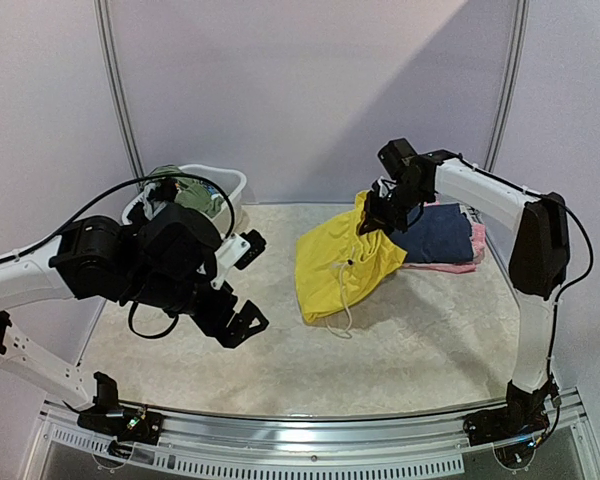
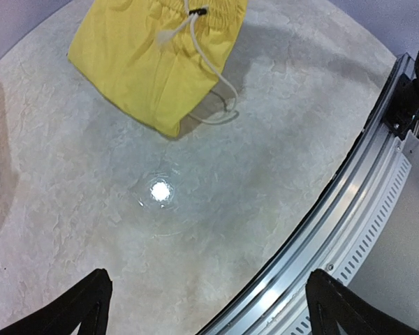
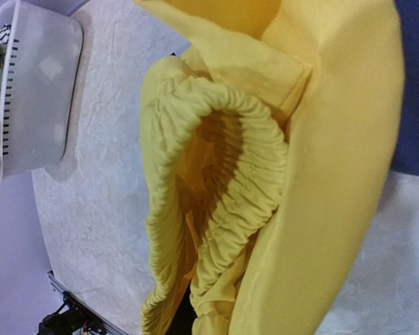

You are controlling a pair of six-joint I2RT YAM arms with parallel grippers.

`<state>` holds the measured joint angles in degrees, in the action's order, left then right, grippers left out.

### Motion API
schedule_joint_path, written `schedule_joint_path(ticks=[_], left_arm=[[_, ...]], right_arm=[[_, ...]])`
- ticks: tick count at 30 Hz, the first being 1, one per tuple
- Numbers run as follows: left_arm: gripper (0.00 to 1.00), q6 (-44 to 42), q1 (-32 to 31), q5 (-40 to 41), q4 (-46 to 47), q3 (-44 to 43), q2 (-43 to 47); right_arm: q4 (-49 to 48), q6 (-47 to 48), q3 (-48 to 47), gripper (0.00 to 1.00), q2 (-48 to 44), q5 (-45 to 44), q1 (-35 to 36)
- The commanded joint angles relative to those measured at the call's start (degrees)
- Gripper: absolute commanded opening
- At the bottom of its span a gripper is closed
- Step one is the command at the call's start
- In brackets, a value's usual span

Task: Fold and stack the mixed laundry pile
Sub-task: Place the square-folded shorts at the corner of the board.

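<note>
Top external view: a bright yellow soft garment with a white drawstring (image 1: 345, 265) is seen lying right of centre on the pale textured table (image 1: 380, 350), its upper edge raised off the surface. That edge is pinched by the right gripper (image 1: 375, 222), whose fingers are closed narrowly on the cloth. The grip is judged to be placed at the waistband so that the garment can be drawn flat or folded over itself. From the right wrist camera the gathered elastic waistband (image 3: 216, 209) is seen hanging in a loose open loop, so the fold is not yet made.

Just behind, a folded navy piece (image 1: 445, 235) rests on a pink one (image 1: 450, 265), forming the stack. Whether the yellow cloth touches the navy piece cannot be told.

The left gripper (image 1: 248, 285) is held above bare table, well apart from the yellow garment, with its fingers spread wide and nothing between them. It is probably kept clear and ready for the lower hem.

At the far left, a white plastic tub (image 1: 225, 185) holds olive-green and grey pieces (image 1: 185, 195), left for later.
</note>
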<state>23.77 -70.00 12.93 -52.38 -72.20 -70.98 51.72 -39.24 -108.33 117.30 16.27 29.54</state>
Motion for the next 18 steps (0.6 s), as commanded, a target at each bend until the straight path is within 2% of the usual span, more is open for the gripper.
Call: schedule_joint_path(ticks=[1,12,18], left_arm=[[0.98,2.94,0.74,0.22,-2.56,1.35,2.44],[0.97,3.92,0.74,-0.38,-4.27,0.3,2.08],[0.94,3.48,0.74,-1.59,-4.27,-1.41,-0.04]], right_arm=[[6.3,6.02,-7.58,0.0,3.34,-4.01,-1.95],[18.05,14.57,-28.71,0.0,11.04,-10.52,-7.45],[17.38,19.32,-30.27,0.0,9.48,-11.19,-12.34]])
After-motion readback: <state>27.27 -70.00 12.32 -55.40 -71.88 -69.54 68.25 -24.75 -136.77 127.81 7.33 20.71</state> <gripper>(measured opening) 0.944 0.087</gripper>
